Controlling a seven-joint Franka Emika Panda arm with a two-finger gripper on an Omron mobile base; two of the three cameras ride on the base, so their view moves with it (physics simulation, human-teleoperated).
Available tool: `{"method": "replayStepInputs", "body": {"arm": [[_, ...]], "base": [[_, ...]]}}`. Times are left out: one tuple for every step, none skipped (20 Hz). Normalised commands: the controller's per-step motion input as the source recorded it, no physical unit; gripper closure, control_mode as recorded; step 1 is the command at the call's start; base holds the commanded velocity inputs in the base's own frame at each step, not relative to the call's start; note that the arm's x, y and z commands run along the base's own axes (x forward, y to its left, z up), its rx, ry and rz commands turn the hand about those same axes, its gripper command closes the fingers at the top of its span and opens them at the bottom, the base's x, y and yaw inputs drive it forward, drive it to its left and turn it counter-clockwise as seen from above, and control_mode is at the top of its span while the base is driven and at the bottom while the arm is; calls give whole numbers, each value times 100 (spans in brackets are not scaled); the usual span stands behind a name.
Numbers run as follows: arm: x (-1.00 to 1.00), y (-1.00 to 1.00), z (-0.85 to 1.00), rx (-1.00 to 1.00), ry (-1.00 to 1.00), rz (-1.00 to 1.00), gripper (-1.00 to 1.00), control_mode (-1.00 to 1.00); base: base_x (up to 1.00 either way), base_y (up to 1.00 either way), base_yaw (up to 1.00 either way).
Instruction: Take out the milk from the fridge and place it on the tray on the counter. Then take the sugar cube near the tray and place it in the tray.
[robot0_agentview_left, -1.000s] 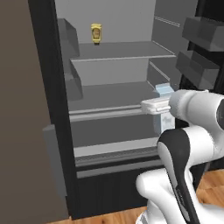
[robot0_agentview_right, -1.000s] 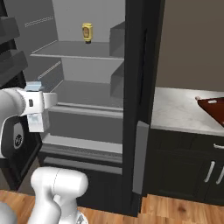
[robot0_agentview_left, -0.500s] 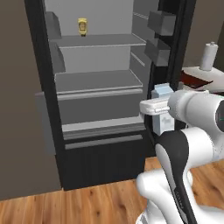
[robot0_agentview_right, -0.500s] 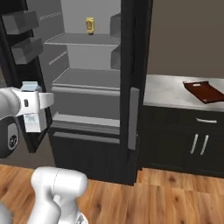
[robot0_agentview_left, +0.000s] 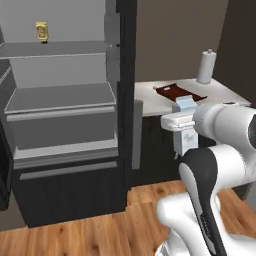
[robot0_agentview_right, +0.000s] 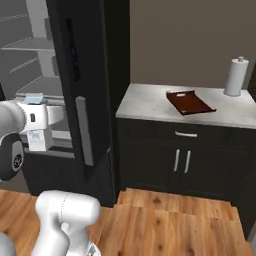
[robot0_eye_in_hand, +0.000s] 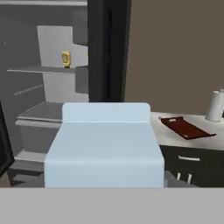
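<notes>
The view has swung from the fridge (robot0_agentview_left: 65, 125) toward the bench (robot0_agentview_right: 150, 102), the fingers clamped on the milk (robot0_eye_in_hand: 105, 146), the tray (robot0_eye_in_hand: 186, 127) now ahead, beyond the carton.

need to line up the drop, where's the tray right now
The tray lies on the counter right of the fridge, with the tall white cylinder farther right near the wall.

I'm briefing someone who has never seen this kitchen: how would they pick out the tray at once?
Find the white marble counter to the right of the tall dark fridge. The tray lies flat on it, towards the back wall. It is the dark red-brown rectangle with slot handles, unlike the tall pale cylinder standing further right.
</notes>
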Motion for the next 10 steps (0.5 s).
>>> {"method": "replayStepInputs", "body": {"arm": [[0, 0, 0, 0, 0, 0, 100, 100], [0, 0, 0, 0, 0, 0, 100, 100], [0, 0, 0, 0, 0, 0, 100, 100], [0, 0, 0, 0, 0, 0, 100, 100], [0, 0, 0, 0, 0, 0, 100, 100], [0, 0, 0, 0, 0, 0, 100, 100], [0, 0, 0, 0, 0, 0, 100, 100], [0, 0, 0, 0, 0, 0, 100, 100], [0, 0, 0, 0, 0, 0, 100, 100], [0, 0, 0, 0, 0, 0, 100, 100]], "base": [[0, -100, 0], [0, -100, 0], [12, -100, 0], [20, -100, 0], [34, -100, 0], [63, -100, 0], [71, -100, 0], [76, -100, 0], [82, -100, 0], [100, -96, 0]]}}
